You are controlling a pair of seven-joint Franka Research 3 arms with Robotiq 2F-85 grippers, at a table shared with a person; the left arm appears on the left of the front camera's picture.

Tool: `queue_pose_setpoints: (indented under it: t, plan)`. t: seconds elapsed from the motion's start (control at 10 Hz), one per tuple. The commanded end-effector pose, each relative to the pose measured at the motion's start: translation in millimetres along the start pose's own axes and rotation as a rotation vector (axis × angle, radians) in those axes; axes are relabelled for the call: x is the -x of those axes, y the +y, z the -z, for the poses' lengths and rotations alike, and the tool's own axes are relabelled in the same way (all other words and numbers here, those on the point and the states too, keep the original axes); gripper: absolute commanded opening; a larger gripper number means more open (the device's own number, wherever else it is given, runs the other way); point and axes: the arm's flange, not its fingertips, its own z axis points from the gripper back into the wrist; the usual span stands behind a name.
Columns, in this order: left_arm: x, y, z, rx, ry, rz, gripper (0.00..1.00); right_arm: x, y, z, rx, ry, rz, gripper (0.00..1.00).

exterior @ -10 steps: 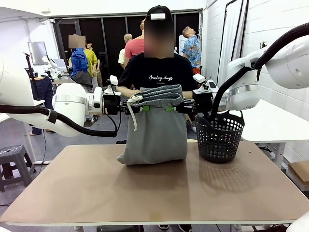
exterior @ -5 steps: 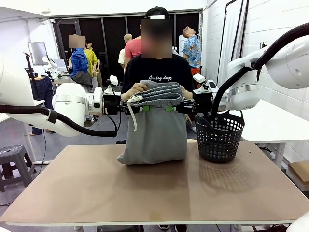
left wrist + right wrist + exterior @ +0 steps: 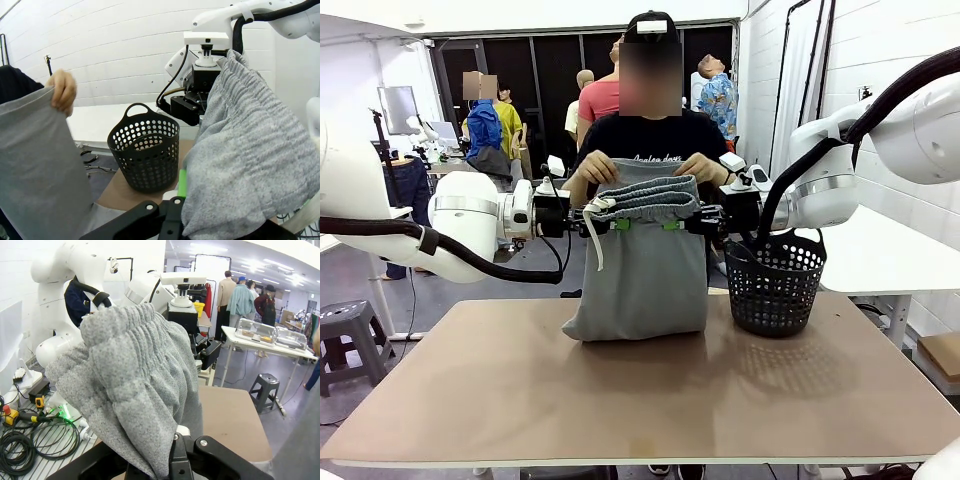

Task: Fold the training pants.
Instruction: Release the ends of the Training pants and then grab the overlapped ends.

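Pinching pants by both waistband ends with left gripper and right gripper clamped, stretching it crosswise above the table, bottom fold resting there, person's hands just behind.

Training pants: light grey jersey, hanging vertically.
Gathered waistband is spanning the top; white drawstring is dangling left; bottom edge is resting on the table.

Front view faces twelve o'clock across the table; both wrist views sit close against the training pants, shared by all three
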Motion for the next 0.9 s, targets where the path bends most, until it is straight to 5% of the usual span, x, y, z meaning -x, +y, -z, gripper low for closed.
queue_pose_setpoints:
  t: [0.0,0.8]
  plan:
    - [-1.5,-3.0,-0.5,-0.004,-0.009,0.016,0.0,-0.7,2.3,0.5,-0.002,-0.008,-0.003,0.0]
    - [-1.5,-3.0,-0.5,-0.004,-0.009,0.016,0.0,-0.7,2.3,0.5,-0.002,-0.008,-0.003,0.0]
